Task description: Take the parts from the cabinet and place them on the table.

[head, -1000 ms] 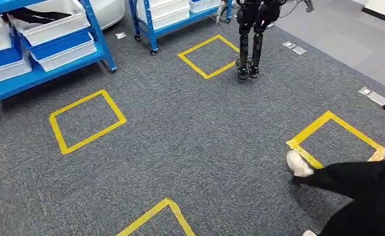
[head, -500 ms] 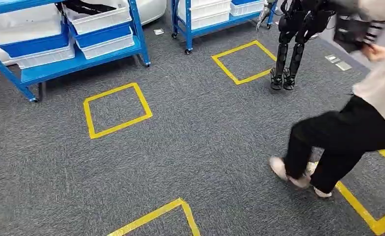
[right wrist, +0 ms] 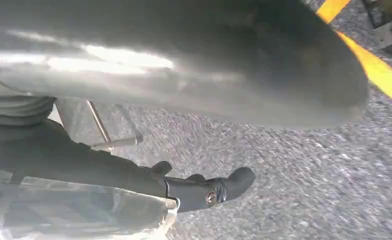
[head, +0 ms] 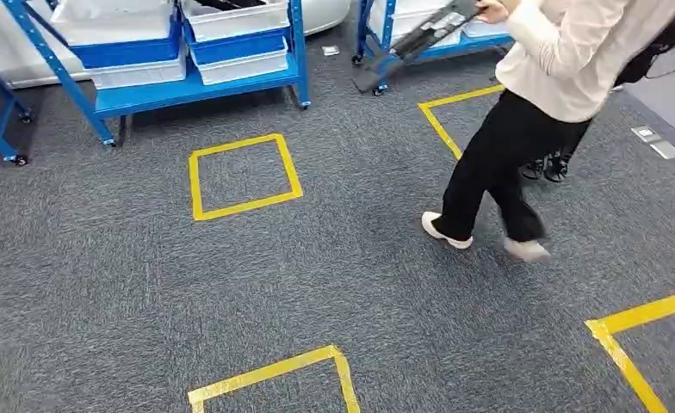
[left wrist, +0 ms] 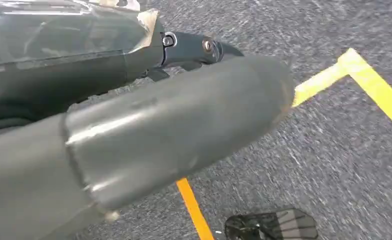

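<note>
A blue cabinet rack (head: 198, 88) stands at the far side of the carpet, with white bins (head: 235, 19) and blue bins (head: 132, 50) on its shelves. Dark parts lie in the top white bin. A second blue rack (head: 377, 47) stands to its right. My left hand (left wrist: 134, 120) hangs over the carpet, its grey thumb and a dark finger (left wrist: 204, 46) stretched out with nothing between them. My right hand (right wrist: 174, 90) hangs the same way, its dark finger (right wrist: 224, 190) straight and nothing gripped. A clear film lies along the fingers of both hands.
A person (head: 558, 69) in a cream top and black trousers walks across in front of the second rack, carrying a long black part (head: 420, 33). Yellow tape squares (head: 198, 185) mark the grey carpet. Another robot's feet (head: 545, 168) stand behind the person. Floor sockets (head: 657, 142) sit at the right.
The camera has swung round, so the racks and tape squares have slid right in the picture. The person has walked from the lower right toward the racks, now carrying the black part.
</note>
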`<state>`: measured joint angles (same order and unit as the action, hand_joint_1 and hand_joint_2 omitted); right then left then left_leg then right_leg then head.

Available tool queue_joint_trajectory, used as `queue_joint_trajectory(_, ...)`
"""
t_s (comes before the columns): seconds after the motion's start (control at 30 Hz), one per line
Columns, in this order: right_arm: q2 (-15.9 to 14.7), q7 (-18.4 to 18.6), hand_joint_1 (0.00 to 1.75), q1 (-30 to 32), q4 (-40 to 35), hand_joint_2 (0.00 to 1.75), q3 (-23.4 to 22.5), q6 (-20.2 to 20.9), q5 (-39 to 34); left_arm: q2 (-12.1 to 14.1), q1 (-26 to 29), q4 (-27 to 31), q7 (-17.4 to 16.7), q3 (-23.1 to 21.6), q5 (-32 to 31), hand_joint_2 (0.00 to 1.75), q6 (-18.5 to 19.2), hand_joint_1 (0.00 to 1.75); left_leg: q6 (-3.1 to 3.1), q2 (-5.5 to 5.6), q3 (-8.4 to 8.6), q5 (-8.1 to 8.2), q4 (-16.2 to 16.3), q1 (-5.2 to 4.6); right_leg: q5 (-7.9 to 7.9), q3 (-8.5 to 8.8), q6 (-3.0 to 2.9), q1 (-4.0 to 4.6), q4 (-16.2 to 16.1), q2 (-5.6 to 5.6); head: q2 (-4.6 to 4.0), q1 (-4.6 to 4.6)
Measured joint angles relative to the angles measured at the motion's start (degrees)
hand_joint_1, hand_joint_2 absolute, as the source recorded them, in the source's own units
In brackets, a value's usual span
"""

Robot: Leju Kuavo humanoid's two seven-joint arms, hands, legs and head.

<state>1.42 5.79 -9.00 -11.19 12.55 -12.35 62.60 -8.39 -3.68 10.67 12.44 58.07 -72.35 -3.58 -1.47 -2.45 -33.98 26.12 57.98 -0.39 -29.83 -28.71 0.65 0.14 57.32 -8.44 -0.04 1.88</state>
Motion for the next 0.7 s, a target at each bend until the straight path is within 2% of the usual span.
queue_joint_trajectory(0.03,0.0,0.0,0.0,0.0,0.0,0.0,0.0,0.0,0.0,-0.1,0.0,0.0,0.0,0.0,0.0,0.0,0.0,0.0,-0.62,0.64,0.73,-0.58,-0.8,0.88,-0.52,-0.38,0.45,0.16,0.5,0.74,0.0,-0.09)
queue_joint_trajectory(0.07,-0.1,0.0,0.0,0.0,0.0,0.0,0.0,0.0,0.0,-0.2,0.0,0.0,0.0,0.0,0.0,0.0,0.0,0.0,-0.9,1.15,0.82,-0.72,-1.0,0.68,-1.61,-0.57,0.36,-0.25,2.4,4.08,0.0,-0.39)
queue_joint_trajectory(0.1,0.0,-0.1,0.0,0.1,0.0,0.0,0.0,0.0,0.0,-0.1,-0.2,0.0,0.0,0.0,0.0,0.0,0.0,0.0,-1.24,1.86,0.73,-0.9,-1.0,0.83,-3.59,-2.49,-0.14,-0.4,6.3,6.4,0.0,-0.5)
queue_joint_trajectory(0.13,0.0,-0.1,0.0,0.2,0.0,0.0,0.0,0.0,0.0,0.0,-0.3,0.0,0.0,0.0,0.0,0.0,0.0,0.0,-1.31,2.74,0.66,-0.91,-1.0,0.85,-5.57,-4.93,-0.45,-0.54,11.1,7.41,0.0,-0.68)
queue_joint_trajectory(0.17,0.0,-0.1,0.0,0.3,0.0,0.0,0.0,0.1,0.0,-0.1,-0.3,0.0,0.0,0.0,0.0,0.0,0.0,0.0,-1.31,3.7,0.57,-0.91,-1.0,0.84,-7.21,-7.48,-0.53,-0.56,15.9,7.83,0.0,-0.68)
queue_joint_trajectory(0.2,-0.1,-0.1,0.0,0.5,0.1,0.0,0.0,0.1,0.0,-0.1,-0.2,0.0,0.0,0.0,0.0,0.0,0.0,0.0,-1.31,4.62,0.56,-0.91,-0.9,0.83,-7.65,-9.05,-0.24,-0.56,18.6,8.0,0.0,-0.7)
queue_joint_trajectory(0.23,-0.1,-0.1,0.0,0.7,0.1,0.0,0.0,0.1,0.0,-0.1,-0.1,0.0,0.0,0.0,-0.1,0.0,0.0,0.0,-1.3,5.43,0.58,-0.91,-0.9,0.83,-7.08,-9.37,0.17,-0.56,18.6,8.09,0.0,-0.61)
queue_joint_trajectory(0.27,-0.1,-0.1,0.0,0.7,0.1,0.0,0.0,0.1,0.0,-0.1,-0.1,0.0,0.0,0.0,-0.1,0.0,0.0,0.0,-1.27,6.31,0.64,-0.9,-0.9,0.86,-5.39,-8.41,0.83,-0.57,15.8,8.21,0.0,-0.75)
queue_joint_trajectory(0.3,-0.2,-0.1,0.0,0.6,0.1,0.0,0.0,0.1,0.1,-0.1,-0.1,0.0,0.0,0.0,-0.2,0.0,0.0,0.0,-1.21,7.16,0.76,-0.88,-0.8,0.89,-2.98,-6.42,1.51,-0.74,11.0,8.62,0.0,-0.74)
queue_joint_trajectory(0.33,-0.2,-0.1,0.0,0.6,0.1,0.0,0.0,0.1,0.1,-0.2,-0.1,0.0,0.0,0.0,-0.2,0.0,0.0,0.0,-1.05,7.91,0.86,-0.81,-0.8,0.91,-0.56,-4.14,1.99,-1.06,5.6,10.06,0.0,-0.77)
queue_joint_trajectory(0.37,-0.3,-0.1,0.0,0.6,0.2,0.0,0.0,0.1,0.0,-0.2,-0.1,0.0,0.0,0.0,-0.2,0.0,0.1,0.0,-0.72,8.49,0.71,-0.79,-0.7,0.84,0.81,-2.78,2.08,-1.42,1.6,12.94,0.0,-0.87)
queue_joint_trajectory(0.4,-0.3,-0.1,0.0,0.7,0.2,0.0,0.0,0.1,0.0,-0.2,-0.2,0.0,0.0,0.0,-0.2,0.0,0.1,0.0,-0.2,9.32,0.54,-0.43,-0.1,0.43,1.45,-2.89,1.28,-1.23,0.8,12.94,0.0,-0.72)
queue_joint_trajectory(0.43,-0.3,-0.1,0.0,0.6,0.2,0.0,0.0,0.1,0.0,-0.2,-0.2,0.0,0.1,0.0,-0.2,0.0,0.1,0.0,0.05,9.66,0.51,-0.53,-0.2,0.56,1.5,-2.84,0.75,-1.15,1.0,12.16,0.0,-0.66)
queue_joint_trajectory(0.47,-0.3,-0.1,0.0,0.6,0.2,0.0,0.0,0.2,0.0,-0.2,-0.1,0.0,0.1,0.0,-0.2,0.0,0.2,0.0,0.5,10.21,0.35,-0.49,-0.5,0.69,1.34,-2.45,0.27,-0.82,1.0,11.73,0.0,-0.72)
queue_joint_trajectory(0.5,-0.2,-0.2,0.0,0.4,0.2,0.0,0.0,0.2,0.1,-0.2,0.1,0.0,0.2,0.0,-0.2,0.0,0.3,0.0,0.97,10.79,0.16,-0.73,-0.6,0.9,1.61,-2.11,-0.22,-0.86,0.9,11.11,0.0,-0.75)
queue_joint_trajectory(0.53,-0.1,-0.3,0.0,0.2,0.2,0.0,0.0,0.3,0.2,0.1,0.1,0.0,0.2,0.0,-0.2,0.0,0.3,0.0,1.04,10.5,0.0,-0.5,-0.1,1.06,1.91,-2.1,-0.69,-1.88,0.6,10.49,0.0,-0.72)
queue_joint_trajectory(0.57,-0.3,-0.4,0.0,0.1,0.2,0.0,0.0,0.4,0.4,-0.1,0.1,0.0,0.4,0.0,-0.2,0.0,0.4,0.0,1.34,7.09,-0.53,0.59,1.3,0.69,2.0,-2.0,-0.9,-1.63,0.6,10.09,0.0,-0.66)
queue_joint_trajectory(0.6,-0.3,-0.5,0.0,0.1,0.2,0.0,0.0,0.6,0.5,-0.1,0.0,0.0,0.5,0.0,-0.2,0.0,0.4,0.0,1.67,4.75,-1.94,2.59,4.3,0.78,1.8,-1.87,-1.4,-1.56,0.6,9.33,0.0,0.04)
queue_joint_trajectory(0.63,-0.3,-0.6,0.0,0.1,0.2,0.0,0.0,0.9,0.6,-0.1,-0.1,0.0,0.5,0.0,-0.2,0.0,0.4,0.0,1.95,3.73,-4.03,4.86,8.7,0.97,1.71,-1.8,-1.52,-1.32,0.6,8.64,0.0,0.13)
queue_joint_trajectory(0.67,-0.4,-0.6,0.0,0.2,0.3,0.0,0.0,1.2,0.7,-0.1,-0.2,0.0,0.6,0.0,-0.2,0.0,0.4,0.0,2.2,3.26,-6.66,7.07,13.8,1.08,1.57,-1.75,-1.72,-1.08,0.6,7.6,0.0,0.11)
queue_joint_trajectory(0.7,-0.5,-0.6,0.0,0.2,0.3,0.0,0.0,1.3,0.7,-0.1,-0.2,0.0,0.6,0.0,-0.2,0.0,0.4,0.0,2.36,3.11,-8.51,7.94,17.2,1.19,1.46,-1.75,-1.86,-1.01,0.6,6.81,0.0,0.15)
